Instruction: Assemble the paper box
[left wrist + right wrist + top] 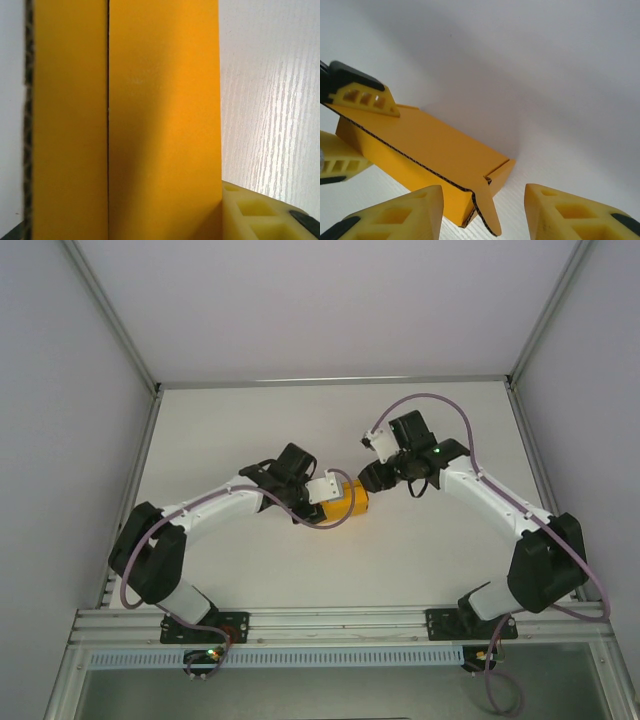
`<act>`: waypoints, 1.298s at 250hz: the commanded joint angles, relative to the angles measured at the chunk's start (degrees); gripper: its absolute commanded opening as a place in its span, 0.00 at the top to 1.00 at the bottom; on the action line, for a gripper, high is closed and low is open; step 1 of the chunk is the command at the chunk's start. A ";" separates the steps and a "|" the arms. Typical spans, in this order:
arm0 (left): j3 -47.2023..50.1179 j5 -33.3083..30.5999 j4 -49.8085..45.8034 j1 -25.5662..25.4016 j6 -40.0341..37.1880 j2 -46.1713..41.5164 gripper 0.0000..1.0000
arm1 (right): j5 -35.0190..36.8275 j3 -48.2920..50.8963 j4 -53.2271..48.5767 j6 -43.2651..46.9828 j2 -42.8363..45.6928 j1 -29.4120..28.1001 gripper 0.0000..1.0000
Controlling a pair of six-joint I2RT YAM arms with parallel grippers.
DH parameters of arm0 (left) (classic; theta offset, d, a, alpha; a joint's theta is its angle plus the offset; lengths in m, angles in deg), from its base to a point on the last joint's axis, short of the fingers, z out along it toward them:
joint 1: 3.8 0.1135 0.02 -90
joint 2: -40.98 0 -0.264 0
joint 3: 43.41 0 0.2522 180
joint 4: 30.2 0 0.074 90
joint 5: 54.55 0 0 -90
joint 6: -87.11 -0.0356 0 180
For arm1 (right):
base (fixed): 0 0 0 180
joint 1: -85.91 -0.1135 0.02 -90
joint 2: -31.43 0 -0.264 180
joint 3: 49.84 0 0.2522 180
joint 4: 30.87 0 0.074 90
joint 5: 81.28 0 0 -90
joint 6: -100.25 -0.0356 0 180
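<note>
Paper box [345, 502] btwn grippers: left gripper [330, 497] pinches one end, right gripper [484, 194] spread wide astride loose flap [487, 212] at opp. end. Risk: off-centre squeeze crumples flap, yanks box free.

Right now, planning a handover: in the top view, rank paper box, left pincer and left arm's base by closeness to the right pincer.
1. paper box, just left of the right pincer.
2. left pincer, gripping the box's left end.
3. left arm's base, bottom left.
</note>
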 commanded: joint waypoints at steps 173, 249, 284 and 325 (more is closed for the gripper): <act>-3.42 -0.40 -4.58 0.25 -0.31 2.40 0.59 | 0.49 -2.56 -4.05 -3.38 -3.46 -2.21 0.97; -5.97 -1.82 -3.33 -0.37 2.72 4.92 0.58 | 6.21 13.69 14.23 -33.80 2.90 -5.88 1.00; -6.50 -1.65 -4.01 -0.51 2.89 5.43 0.58 | 5.37 19.12 21.43 -36.66 3.65 -6.19 1.00; -6.00 -1.11 -3.57 -0.53 2.52 5.20 0.58 | 7.98 20.77 20.70 -26.84 2.92 -7.33 1.00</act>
